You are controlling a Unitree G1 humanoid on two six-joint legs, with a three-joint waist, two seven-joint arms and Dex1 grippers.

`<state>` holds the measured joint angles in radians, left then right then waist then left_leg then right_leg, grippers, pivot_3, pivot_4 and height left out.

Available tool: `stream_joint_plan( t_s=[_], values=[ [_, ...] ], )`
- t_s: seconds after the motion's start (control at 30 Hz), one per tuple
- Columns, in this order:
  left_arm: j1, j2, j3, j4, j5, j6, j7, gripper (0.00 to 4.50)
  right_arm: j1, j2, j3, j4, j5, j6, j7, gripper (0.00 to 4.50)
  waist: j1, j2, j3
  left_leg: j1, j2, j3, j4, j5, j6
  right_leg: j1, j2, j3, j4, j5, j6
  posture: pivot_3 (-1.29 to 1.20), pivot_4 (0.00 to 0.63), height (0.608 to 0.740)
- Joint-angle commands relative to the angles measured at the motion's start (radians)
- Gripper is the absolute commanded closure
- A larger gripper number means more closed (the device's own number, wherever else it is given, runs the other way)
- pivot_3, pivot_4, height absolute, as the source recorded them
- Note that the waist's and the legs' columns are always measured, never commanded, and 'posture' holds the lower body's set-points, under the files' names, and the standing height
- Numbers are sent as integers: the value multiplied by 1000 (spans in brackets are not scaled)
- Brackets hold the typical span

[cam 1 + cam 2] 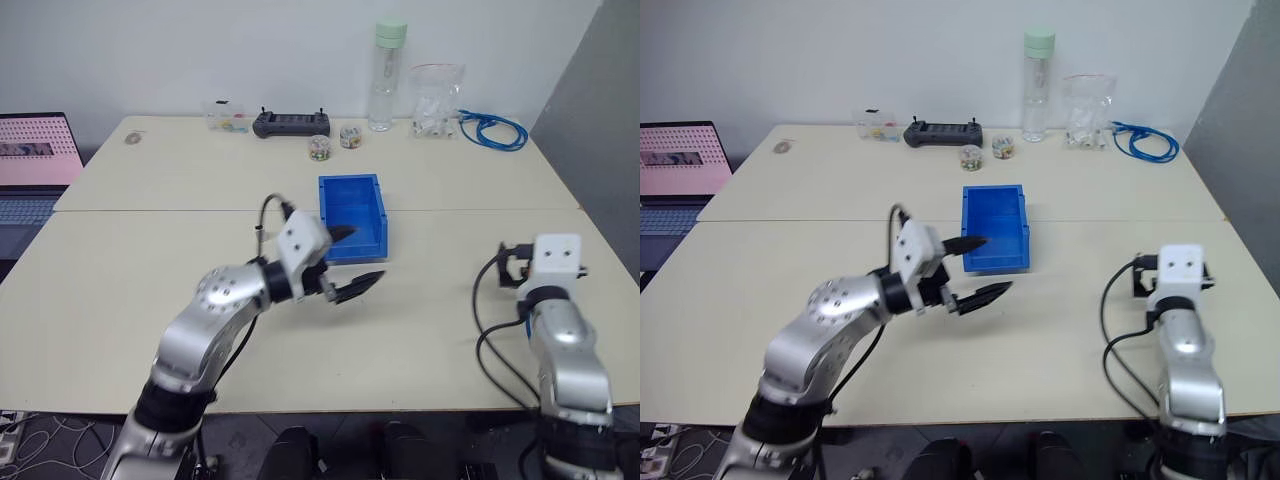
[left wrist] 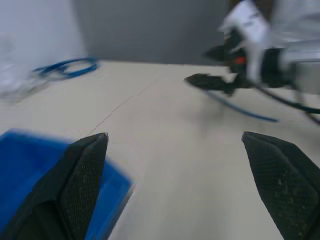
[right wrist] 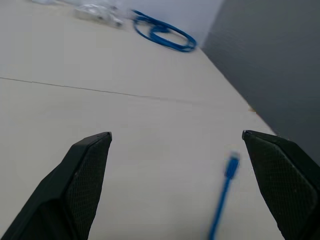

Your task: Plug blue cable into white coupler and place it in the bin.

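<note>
Blue cable [image 3: 222, 202] lies loose on the table, unplugged; the bin [image 1: 352, 215] looks empty. Both the left gripper [image 1: 345, 262] and the right gripper [image 2: 212, 67] gape wide, holding nothing, so all 2 steps remain.

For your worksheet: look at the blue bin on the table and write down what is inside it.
The bin shows only its own bare blue floor; no cable or coupler lies on the part that shows. The left gripper, jaws open, covers its near left corner, so that corner cannot be checked.

The table [image 1: 120, 290] carries the bin [image 1: 352, 215] just beyond the left pincer [image 1: 345, 262]; the cable [image 3: 222, 200] lies between the right pincer's [image 3: 175, 185] fingers.
</note>
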<state>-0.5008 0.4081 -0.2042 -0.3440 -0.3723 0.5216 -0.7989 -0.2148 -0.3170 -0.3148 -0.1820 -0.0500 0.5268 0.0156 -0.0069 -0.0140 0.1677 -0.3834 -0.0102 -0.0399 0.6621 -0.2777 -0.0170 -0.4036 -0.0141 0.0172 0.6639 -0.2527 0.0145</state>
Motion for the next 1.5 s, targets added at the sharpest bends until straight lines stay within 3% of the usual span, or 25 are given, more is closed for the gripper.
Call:
stream_joint_plan(
  t_s=[0.03,0.3,0.63,0.77,1.03,1.23,1.5],
  values=[
    [-118,-44,-88,178,23,-83,-126,0,-100,-66,-71,215,43,4,6,61,-7,0,0,0,0,1,0,0,0,-1,0,1,0,0,0,0,150,740],
    [-270,-157,-143,427,74,-198,-218,0,-296,-152,-113,595,128,-62,57,61,-28,1,1,0,2,11,-1,0,1,-2,2,4,1,0,0,0,150,740],
    [-240,-135,-148,421,106,-199,-271,0,-392,-155,-176,781,232,-40,17,61,-25,1,1,1,3,12,0,0,1,-2,2,11,1,1,0,0,150,740],
    [-241,-129,-145,419,109,-195,-277,0,-392,-153,-167,794,246,-45,22,768,-25,1,1,1,3,12,0,0,1,-2,2,15,1,1,2,0,150,740],
    [-249,-124,-140,422,109,-182,-285,0,-379,-157,-113,821,219,-69,26,2720,-31,1,1,3,4,15,0,0,1,-2,4,19,1,2,3,0,150,740],
    [-253,-123,-140,421,108,-177,-292,0,-364,-164,-101,828,226,-82,26,4441,-26,1,0,3,4,15,0,0,1,-2,5,19,0,2,3,0,150,740],
    [-238,-110,-141,402,110,-177,-295,0,-331,-178,-70,775,219,-58,45,4486,-25,1,0,3,4,15,0,0,1,-2,5,20,0,2,4,0,150,740]
  ],
)
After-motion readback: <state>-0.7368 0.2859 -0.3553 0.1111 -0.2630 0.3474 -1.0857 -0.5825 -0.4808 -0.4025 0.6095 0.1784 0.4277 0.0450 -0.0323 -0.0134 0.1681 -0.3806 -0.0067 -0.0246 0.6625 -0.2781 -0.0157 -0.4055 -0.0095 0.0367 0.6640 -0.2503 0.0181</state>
